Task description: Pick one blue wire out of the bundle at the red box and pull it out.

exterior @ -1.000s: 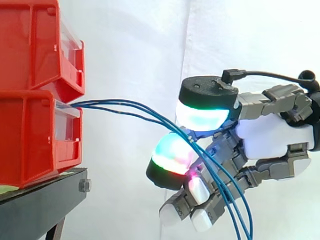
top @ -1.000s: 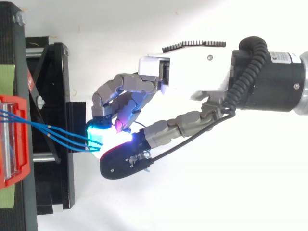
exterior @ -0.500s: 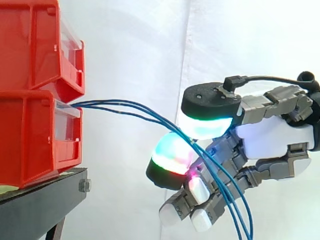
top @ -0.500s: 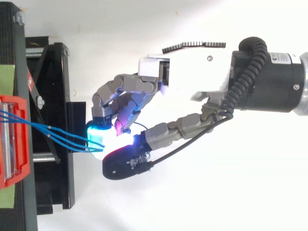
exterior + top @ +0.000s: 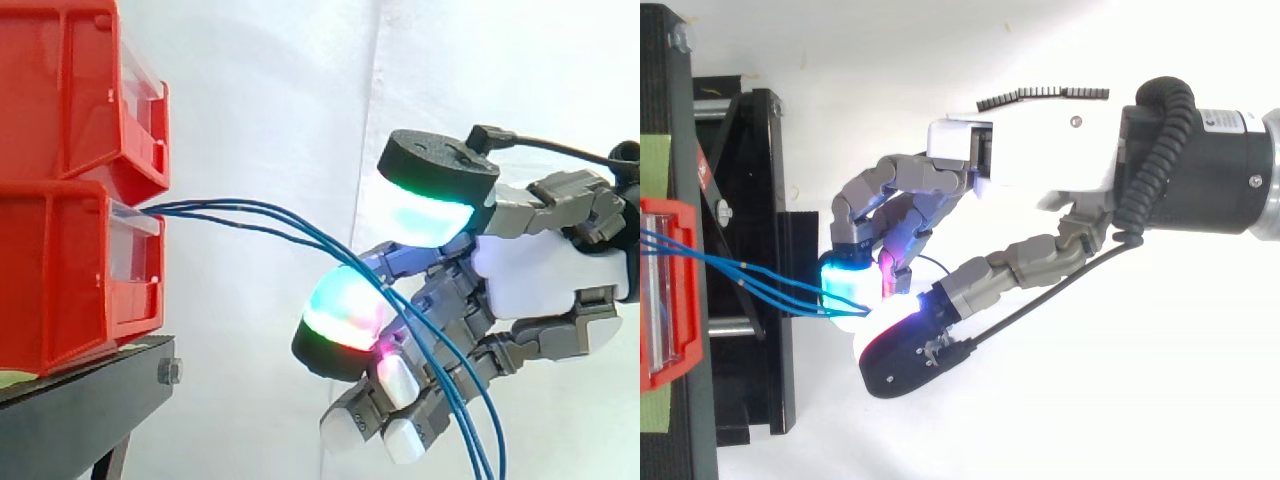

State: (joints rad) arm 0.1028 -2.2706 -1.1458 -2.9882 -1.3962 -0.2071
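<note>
Wires: three blue wires (image 5: pixel 262 214) ran out of the lower red box (image 5: pixel 60 270) and sagged through the hand (image 5: pixel 545 270).
Hand: pads stood apart, thumb pad (image 5: pixel 428 205) above, wires lying across the lower pad (image 5: pixel 338 318), nothing clamped.
Handling: looked thin, limp and slick; best to pinch one alone, mid-span.

At the left, the upper red plastic bin (image 5: pixel 70 90) sits stacked directly on the lower red plastic bin (image 5: pixel 70 270), and both rest on the black metal stand (image 5: pixel 90 400) beneath them. The white cloth curtain (image 5: pixel 270 100) hangs behind everything. The thin blue wires (image 5: pixel 250 212) leave the front of the lower bin side by side, run to the right, then bend downward across the robot hand (image 5: pixel 540 275). The robot hand sits to the right of the bins, apart from them, at about the lower bin's height.
</note>
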